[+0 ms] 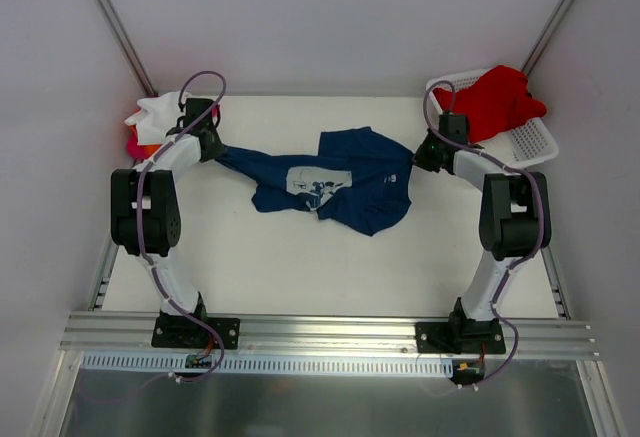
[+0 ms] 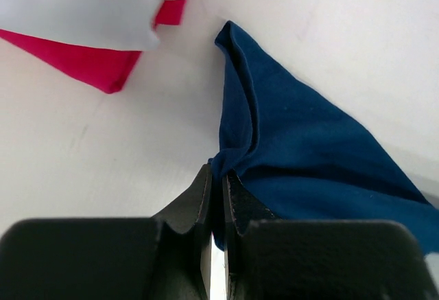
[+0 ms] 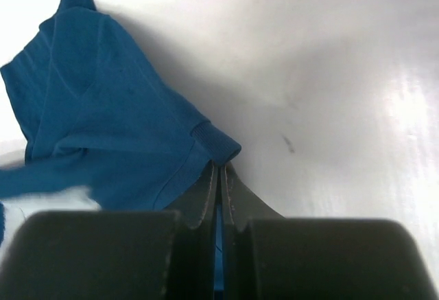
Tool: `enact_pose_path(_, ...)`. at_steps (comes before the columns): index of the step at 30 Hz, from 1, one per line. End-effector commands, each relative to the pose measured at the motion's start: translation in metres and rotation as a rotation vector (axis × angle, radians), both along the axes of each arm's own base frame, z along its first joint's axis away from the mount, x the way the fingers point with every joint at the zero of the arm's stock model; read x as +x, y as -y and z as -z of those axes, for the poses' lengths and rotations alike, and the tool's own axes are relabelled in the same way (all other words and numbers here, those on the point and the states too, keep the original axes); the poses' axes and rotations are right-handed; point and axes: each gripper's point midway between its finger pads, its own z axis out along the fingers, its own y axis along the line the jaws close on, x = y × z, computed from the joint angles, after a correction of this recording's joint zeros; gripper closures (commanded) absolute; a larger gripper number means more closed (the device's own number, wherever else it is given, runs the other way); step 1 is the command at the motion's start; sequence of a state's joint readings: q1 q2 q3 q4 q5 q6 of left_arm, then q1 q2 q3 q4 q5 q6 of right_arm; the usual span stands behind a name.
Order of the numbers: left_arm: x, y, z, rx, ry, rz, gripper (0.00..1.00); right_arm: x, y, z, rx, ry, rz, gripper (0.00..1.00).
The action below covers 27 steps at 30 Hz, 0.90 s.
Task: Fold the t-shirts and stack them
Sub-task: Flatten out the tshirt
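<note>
On the left, the left gripper (image 2: 218,176) is pinched tight on a bunched edge of the navy t-shirt (image 1: 345,182), which lies crumpled at the middle of the desk (image 1: 300,267), drawn out between both arms. On the right, the right gripper (image 3: 219,169) is clamped on the opposite edge. The cloth looks light, soft and limp, likely to sag, so hems and corners suit gripping best

overhead wide; wrists close; all share navy t-shirt (image 1: 365,172)
</note>
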State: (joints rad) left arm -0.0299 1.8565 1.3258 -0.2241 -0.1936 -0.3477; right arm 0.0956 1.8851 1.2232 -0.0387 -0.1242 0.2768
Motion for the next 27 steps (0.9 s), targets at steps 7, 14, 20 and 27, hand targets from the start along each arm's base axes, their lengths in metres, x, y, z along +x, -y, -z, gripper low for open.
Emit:
enact_pose_path(7, 0.000, -0.067, -0.032, 0.027, 0.070, -0.184, 1.00, 0.002, 0.048, -0.025, -0.001, 0.046, 0.147, 1.00)
enact_pose_path(14, 0.001, -0.090, -0.025, 0.007, 0.058, -0.251, 1.00, -0.002, 0.084, -0.027, -0.015, 0.050, 0.238, 1.00)
enact_pose_path(20, 0.009, -0.084, -0.013, -0.054, 0.040, -0.223, 1.00, 0.001, 0.092, -0.025, 0.003, 0.042, 0.249, 1.00)
enact_pose_path(27, 0.022, -0.070, -0.002, -0.107, 0.028, -0.170, 0.91, 0.002, 0.071, -0.015, 0.025, 0.018, 0.192, 1.00)
